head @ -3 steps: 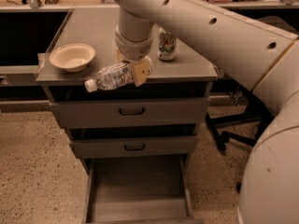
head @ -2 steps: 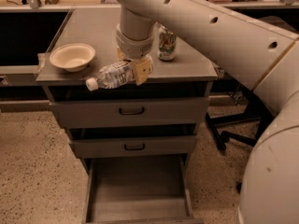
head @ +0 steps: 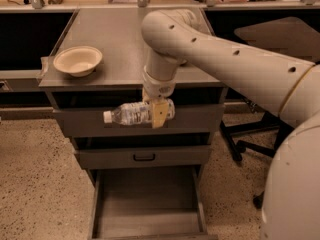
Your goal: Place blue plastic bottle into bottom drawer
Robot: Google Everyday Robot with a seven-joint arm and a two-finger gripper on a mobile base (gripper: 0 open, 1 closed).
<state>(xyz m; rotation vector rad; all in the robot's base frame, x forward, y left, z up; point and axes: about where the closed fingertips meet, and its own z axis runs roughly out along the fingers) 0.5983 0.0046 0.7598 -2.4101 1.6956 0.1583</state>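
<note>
The blue plastic bottle [head: 134, 113], clear with a white cap at its left end and a white label, lies horizontal in the air in front of the top drawer front. My gripper [head: 158, 112] is shut on the bottle's right half, hanging down from the big white arm [head: 220, 59]. The bottom drawer [head: 148, 204] is pulled open below, a plain grey tray with nothing in it. The bottle is above the open drawer, well clear of it.
A cream bowl [head: 77, 60] sits at the left front of the grey cabinet top [head: 120, 39]. The middle drawer [head: 144, 157] with a black handle is closed. A black office chair [head: 260, 129] stands to the right. My white base [head: 292, 184] fills the lower right.
The arm has come forward and down, carrying the bottle from the cabinet top's front edge to in front of the top drawer. The green-and-white can is now hidden behind the arm.
</note>
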